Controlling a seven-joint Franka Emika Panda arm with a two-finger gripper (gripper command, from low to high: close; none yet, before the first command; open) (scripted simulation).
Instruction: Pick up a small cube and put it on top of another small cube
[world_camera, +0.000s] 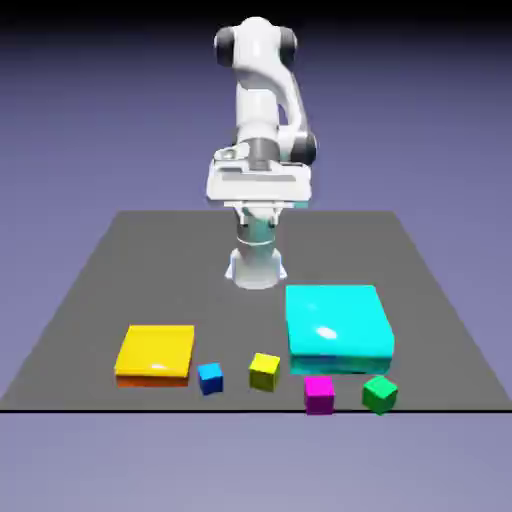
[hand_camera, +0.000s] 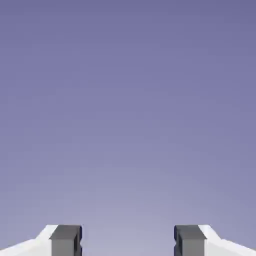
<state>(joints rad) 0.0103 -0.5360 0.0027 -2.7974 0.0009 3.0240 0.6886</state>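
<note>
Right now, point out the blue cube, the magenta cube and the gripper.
blue cube (world_camera: 210, 377): exterior view, on its top face.
magenta cube (world_camera: 319, 392): exterior view, middle of the cube.
gripper (hand_camera: 128, 241): hand view, the open gap midway between the two grey fingertips.

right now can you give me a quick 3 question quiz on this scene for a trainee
1. True or false: the gripper is open with nothing between its fingertips.
2. Which small cube sits nearest the yellow slab? A) green cube B) blue cube C) magenta cube
3. Fill in: the large flat block beside the magenta cube and green cube is coloured ____.

Key
1. True: the hand view shows only backdrop between the tips.
2. B: the blue cube lies just to the exterior view's right of the slab.
3. Cyan: the cyan block.
</note>
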